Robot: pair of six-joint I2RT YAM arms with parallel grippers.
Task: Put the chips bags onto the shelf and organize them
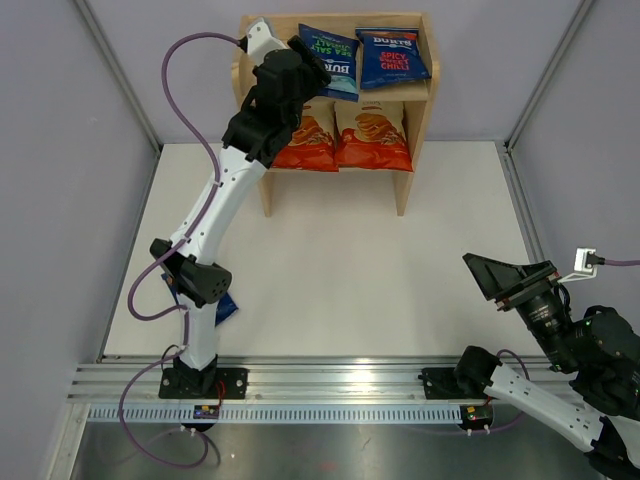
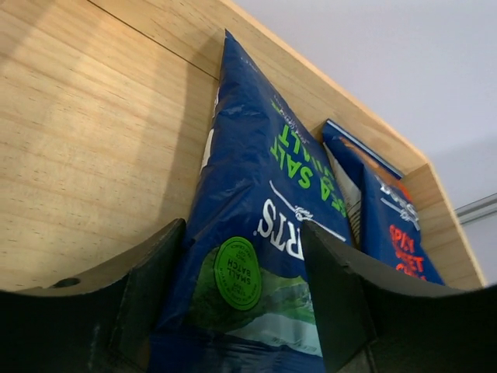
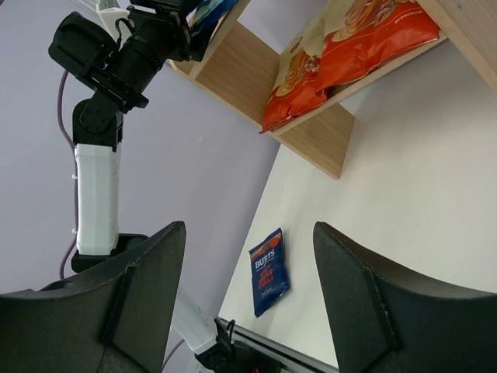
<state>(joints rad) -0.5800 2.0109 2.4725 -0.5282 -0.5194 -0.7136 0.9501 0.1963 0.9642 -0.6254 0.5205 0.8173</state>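
The left gripper's point(image 2: 242, 227) fingers point(image 2: 155, 280) press on both sides of the green-labelled bag point(image 2: 256, 186), clamping its near end. This bag lies on the shelf's point(image 1: 418, 120) top tier, at the upper middle of the overhead view, just beside a red-labelled bag point(image 1: 392, 55) to its right. Below them two orange bags point(image 1: 372, 135) sit side by side on the lower tier. The right gripper point(image 3: 248, 229), at the lower right, has its fingers spread wide with nothing between them. A third blue bag point(image 3: 269, 270) lies on the table point(image 1: 350, 270) at the lower left.
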